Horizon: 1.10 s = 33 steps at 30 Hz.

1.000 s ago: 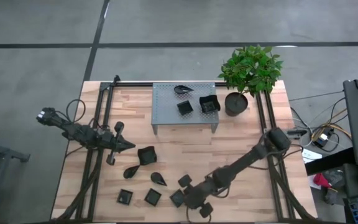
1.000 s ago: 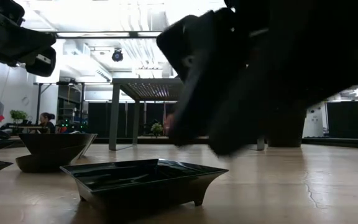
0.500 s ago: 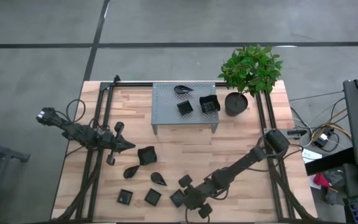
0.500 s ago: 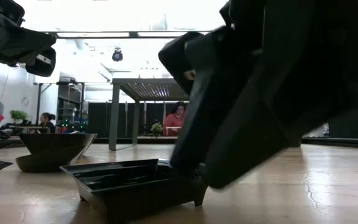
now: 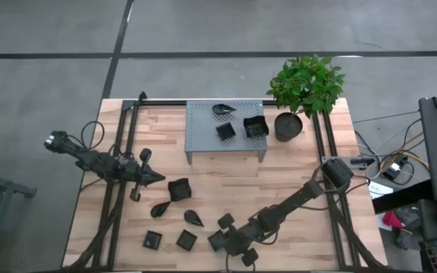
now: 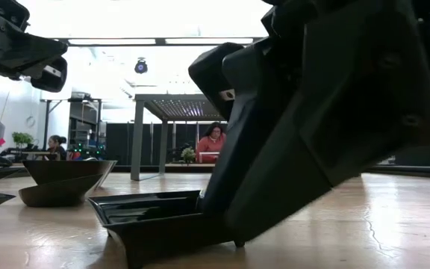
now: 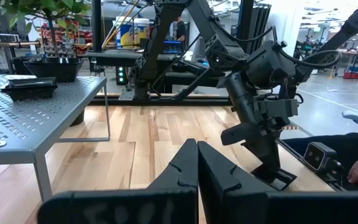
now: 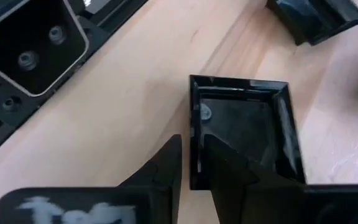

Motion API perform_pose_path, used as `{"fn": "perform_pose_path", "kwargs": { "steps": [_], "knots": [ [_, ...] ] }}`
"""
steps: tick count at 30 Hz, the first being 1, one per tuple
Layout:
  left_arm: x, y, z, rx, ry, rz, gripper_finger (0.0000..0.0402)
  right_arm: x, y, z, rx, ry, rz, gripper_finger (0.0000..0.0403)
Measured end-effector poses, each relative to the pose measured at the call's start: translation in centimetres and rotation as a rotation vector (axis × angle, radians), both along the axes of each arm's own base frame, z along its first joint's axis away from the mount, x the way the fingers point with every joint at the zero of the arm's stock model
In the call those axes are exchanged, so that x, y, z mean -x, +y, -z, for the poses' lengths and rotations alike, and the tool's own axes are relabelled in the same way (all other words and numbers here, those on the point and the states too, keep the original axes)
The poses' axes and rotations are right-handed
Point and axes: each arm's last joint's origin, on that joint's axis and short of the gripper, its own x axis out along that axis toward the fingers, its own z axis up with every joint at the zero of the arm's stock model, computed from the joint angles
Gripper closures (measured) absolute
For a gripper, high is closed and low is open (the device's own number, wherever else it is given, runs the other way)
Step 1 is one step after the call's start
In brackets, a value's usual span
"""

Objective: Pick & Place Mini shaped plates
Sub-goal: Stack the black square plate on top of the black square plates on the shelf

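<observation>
Ten mini plates [image 5: 178,189], one stand [image 5: 224,141], one plant [image 5: 306,83]

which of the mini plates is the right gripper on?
The small square plate at the table's front edge, rightmost of the front-row squares. The right gripper straddles its wall, one finger inside, one outside; no gripper touches the other plates.

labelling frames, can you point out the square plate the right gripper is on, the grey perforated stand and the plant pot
square plate [image 8: 244,134]: right wrist view, its inner floor.
grey perforated stand [image 5: 202,136]: high view, bare part of its top.
plant pot [image 5: 287,127]: high view, its rim.
right gripper [image 8: 191,158]: right wrist view, between fingertips straddling the plate's wall.
</observation>
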Motion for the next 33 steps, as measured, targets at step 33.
{"fn": "perform_pose_path", "kwargs": {
  "steps": [33],
  "knots": [
    [0.0,0.0,0.0,0.0,0.0,0.0,0.0401,4.0,-7.9,-15.8,0.607,-0.357,0.309,0.0395]
  ]
}}
